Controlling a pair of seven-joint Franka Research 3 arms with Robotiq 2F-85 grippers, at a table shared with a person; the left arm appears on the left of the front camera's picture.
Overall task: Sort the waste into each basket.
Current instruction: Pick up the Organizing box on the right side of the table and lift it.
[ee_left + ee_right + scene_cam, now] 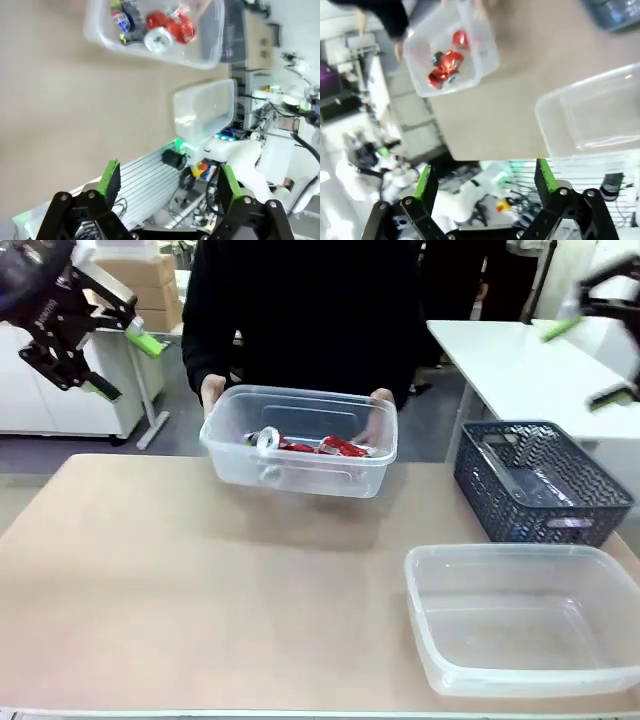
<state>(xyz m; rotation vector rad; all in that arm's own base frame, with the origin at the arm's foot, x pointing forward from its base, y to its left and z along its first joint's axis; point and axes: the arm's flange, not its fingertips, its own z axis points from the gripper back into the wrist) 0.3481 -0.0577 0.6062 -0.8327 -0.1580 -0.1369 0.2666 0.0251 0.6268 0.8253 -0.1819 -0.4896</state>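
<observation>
A person across the table holds a deep clear tub just above its far edge, one hand on each end. In it lies the waste: crushed red cans, a silver can end and a small bottle. The left wrist view looks down on this tub, and so does the right wrist view. My left gripper hangs open, high at the far left. My right gripper hangs open, high at the far right. Both are empty. One small basket is in view.
A wide shallow clear tub stands empty at the table's front right. Behind it sits a dark lattice basket near the right edge. Bare tabletop spreads across the left and middle. A white table stands behind on the right.
</observation>
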